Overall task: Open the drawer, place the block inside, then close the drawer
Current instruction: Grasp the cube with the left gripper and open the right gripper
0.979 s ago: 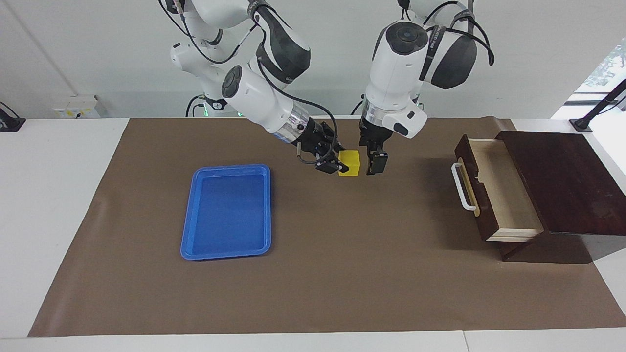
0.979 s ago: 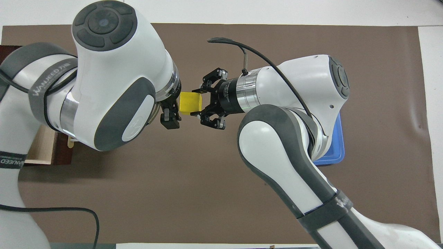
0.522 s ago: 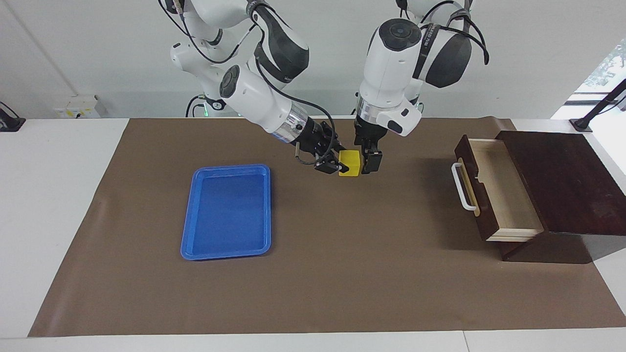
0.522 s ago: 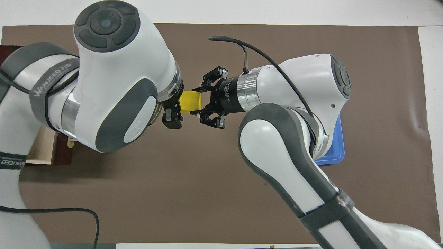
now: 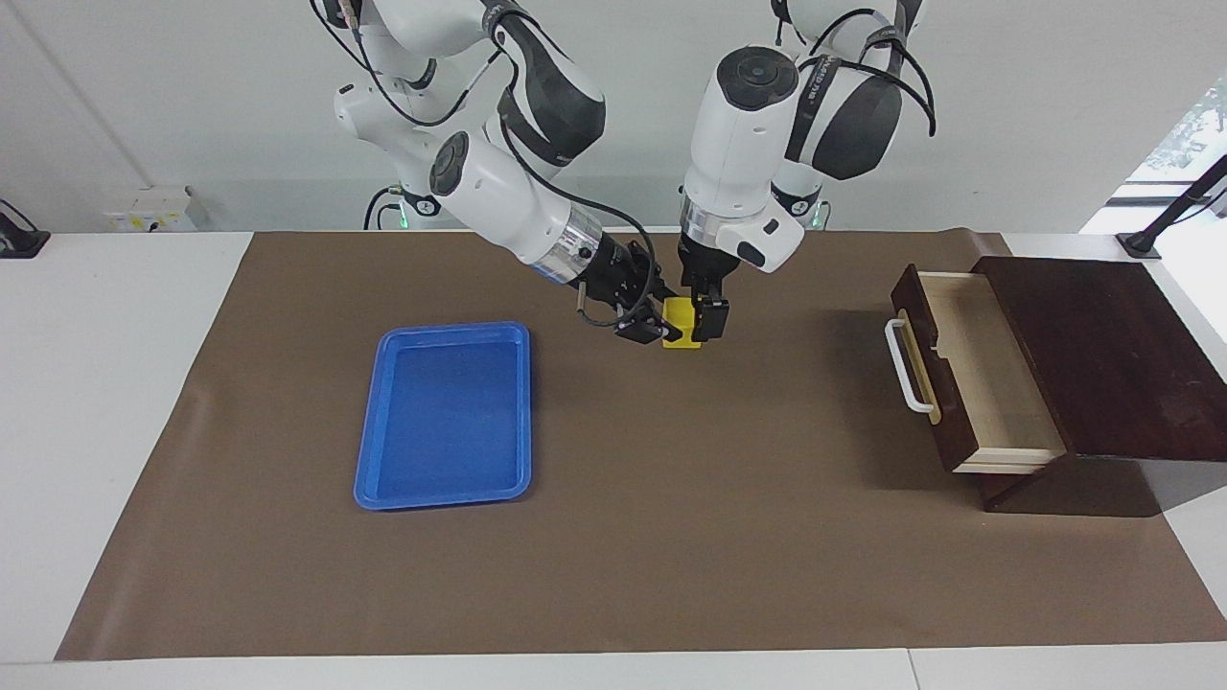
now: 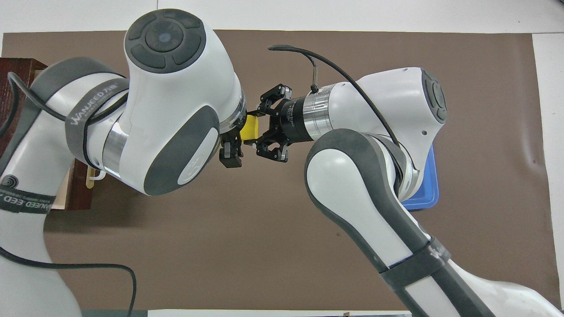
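The yellow block [image 5: 680,312] [image 6: 250,127] hangs over the brown mat [image 5: 671,537], with my right gripper [image 5: 670,327] [image 6: 252,128] shut on it from the blue tray's side. My left gripper [image 5: 699,313] [image 6: 235,134] points down at the block from the drawer's side, open, its fingers [image 6: 230,155] astride the block. One left finger is hidden under the wrist in the overhead view. I cannot tell whether the left fingers touch the block. The dark brown drawer [image 5: 983,374] stands pulled open at the left arm's end, its pale inside bare, its white handle [image 5: 902,369] facing the mat's middle.
A flat blue tray [image 5: 446,412] [image 6: 424,193] lies on the mat toward the right arm's end. The dark wooden box [image 5: 1112,355] holding the drawer sits at the mat's edge. A black cable [image 6: 66,266] trails by the left arm's base.
My left gripper has moved from beside the block in over it, toward the right gripper, and its fingers now straddle the block. The right gripper still holds the block, almost in place.
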